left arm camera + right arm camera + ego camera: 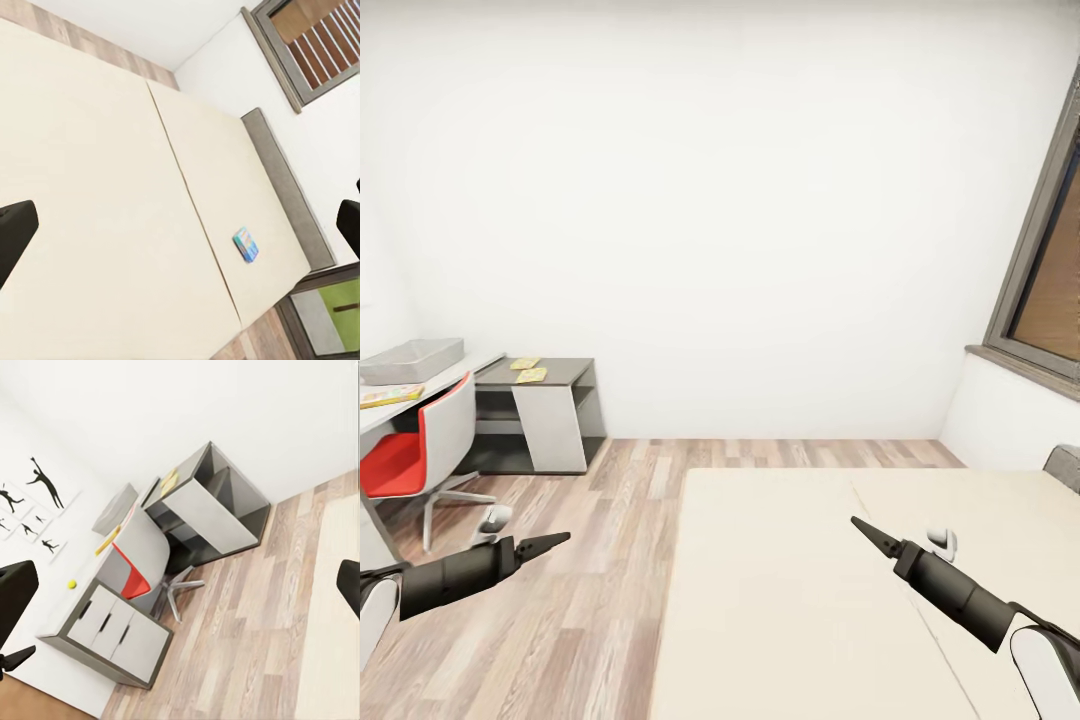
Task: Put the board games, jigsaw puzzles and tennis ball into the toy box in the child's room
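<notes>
Both of our arms are reaching forward at the bottom of the head view. Our left gripper [557,541] is hanging over the wood-plank floor [610,520] and our right gripper [863,529] over the cream bed [780,600]; each is showing as one thin dark point, so from here we cannot tell how wide the fingers are standing. Far off at the left, the table [450,378] is carrying the pale grey toy box [412,361] on its upper top, with a yellow-edged flat board game [390,396] lying just in front of it. We are seeing two yellowish jigsaw puzzles [528,370] lying side by side on the lower dark wing. A red-and-white swivel chair [422,450] is standing against the desk. No lettering is readable at this distance.

Looking along the left wrist, we are seeing our dark fingertips [15,232] spread to opposite edges, wide apart and holding nothing. Between them the bed's seam is running across the mattress, and a small blue-green board game [246,244] is lying flat near the grey headboard [289,191].

Along the right wrist, the fingertips [16,600] are likewise standing wide and empty. Beyond them we are seeing the tennis ball [72,583], small and yellow-green, resting on the desk top above the white drawers [112,626], well apart from the toy box. Black baseball-player silhouette prints [34,506] are hanging on the wall.
</notes>
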